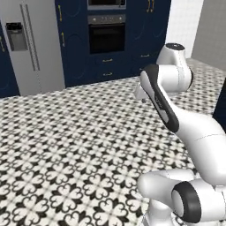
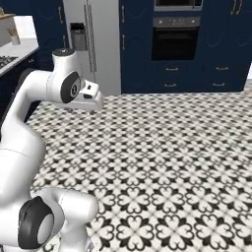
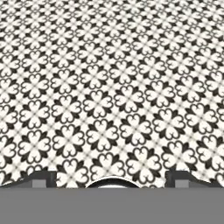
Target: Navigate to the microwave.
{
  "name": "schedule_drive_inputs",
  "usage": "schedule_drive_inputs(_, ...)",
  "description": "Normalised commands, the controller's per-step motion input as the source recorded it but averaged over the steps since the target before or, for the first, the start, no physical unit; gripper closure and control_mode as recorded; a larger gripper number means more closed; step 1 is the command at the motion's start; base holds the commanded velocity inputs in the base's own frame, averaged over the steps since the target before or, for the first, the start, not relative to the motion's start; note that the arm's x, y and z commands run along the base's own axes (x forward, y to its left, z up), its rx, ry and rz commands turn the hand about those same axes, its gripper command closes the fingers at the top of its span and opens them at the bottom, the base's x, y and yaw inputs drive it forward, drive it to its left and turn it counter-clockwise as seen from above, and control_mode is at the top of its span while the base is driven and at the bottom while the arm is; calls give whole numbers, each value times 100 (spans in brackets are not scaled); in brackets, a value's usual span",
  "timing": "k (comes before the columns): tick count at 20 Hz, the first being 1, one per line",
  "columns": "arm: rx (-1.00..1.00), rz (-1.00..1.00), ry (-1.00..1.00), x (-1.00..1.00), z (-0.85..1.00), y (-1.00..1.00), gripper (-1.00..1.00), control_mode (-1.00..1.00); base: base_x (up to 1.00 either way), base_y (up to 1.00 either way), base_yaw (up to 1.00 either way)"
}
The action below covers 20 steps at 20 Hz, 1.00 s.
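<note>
High on the far navy cabinet wall, the microwave (image 1: 106,3) (image 2: 177,4) is cut off by the top edge, so I see just the lower strip of its silver frame and black glass. Directly below it sits the black oven (image 1: 106,37) (image 2: 175,43) with a grey panel. My gripper (image 3: 111,178) (image 1: 141,93) (image 2: 82,109) hangs folded close to the arm, pointing down at the patterned floor, well short of the wall. Its fingertips (image 3: 41,178) stand far apart with nothing between them, so it is open.
A silver double-door fridge (image 1: 33,44) (image 2: 93,44) stands left of the oven column. A white counter (image 2: 17,51) with a cooktop juts in at the left. Black-and-white tiled floor (image 1: 79,145) stretches between me and the cabinets.
</note>
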Motion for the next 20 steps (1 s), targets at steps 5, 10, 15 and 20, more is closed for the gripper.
schedule_drive_inputs(5,0,0,0,0,0,0,-100,100,100,-90,0)
schedule_drive_inputs(10,0,0,0,0,0,0,-100,100,100,-81,0)
schedule_drive_inputs(15,0,0,0,0,0,0,-100,100,100,-51,-1)
schedule_drive_inputs(20,0,0,0,0,0,0,-100,100,100,-19,9)
